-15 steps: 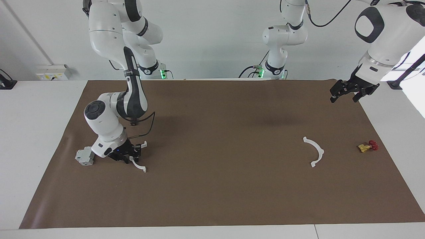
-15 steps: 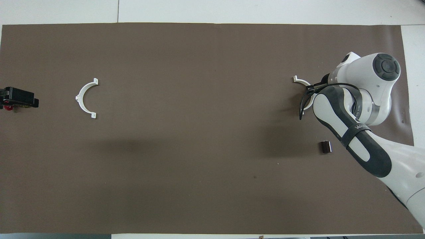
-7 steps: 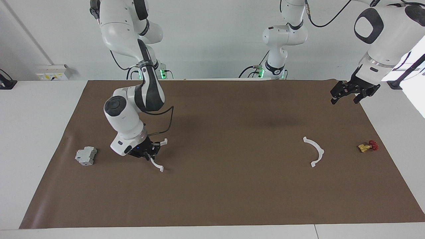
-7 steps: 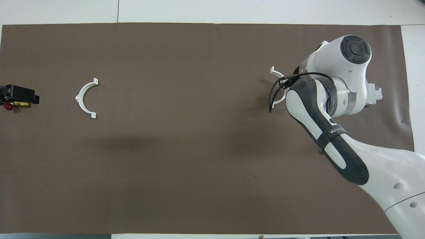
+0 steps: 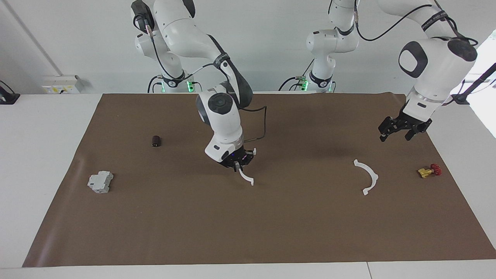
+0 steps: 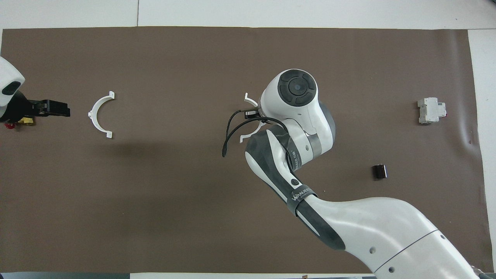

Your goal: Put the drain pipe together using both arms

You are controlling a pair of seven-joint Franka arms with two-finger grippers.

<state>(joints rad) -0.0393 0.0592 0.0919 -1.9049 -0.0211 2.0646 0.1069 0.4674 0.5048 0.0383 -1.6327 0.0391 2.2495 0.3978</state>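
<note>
My right gripper (image 5: 238,162) is shut on one white half-ring (image 5: 246,176) and holds it low over the middle of the brown mat. In the overhead view the wrist hides the gripper; only the half-ring's ends (image 6: 250,101) show. The other half-ring (image 5: 368,176) lies flat on the mat toward the left arm's end, also in the overhead view (image 6: 99,116). My left gripper (image 5: 396,136) hangs open and empty in the air over the mat between that half-ring and the mat's edge; it also shows in the overhead view (image 6: 58,109).
A small yellow-and-red valve (image 5: 429,171) lies near the mat's edge at the left arm's end. A grey boxy block (image 5: 100,182) lies at the right arm's end, and a small dark cylinder (image 5: 155,141) lies nearer to the robots than it.
My right gripper has carried its half-ring from beside the grey block to over the middle of the mat. My left gripper has come lower and closer to the loose half-ring.
</note>
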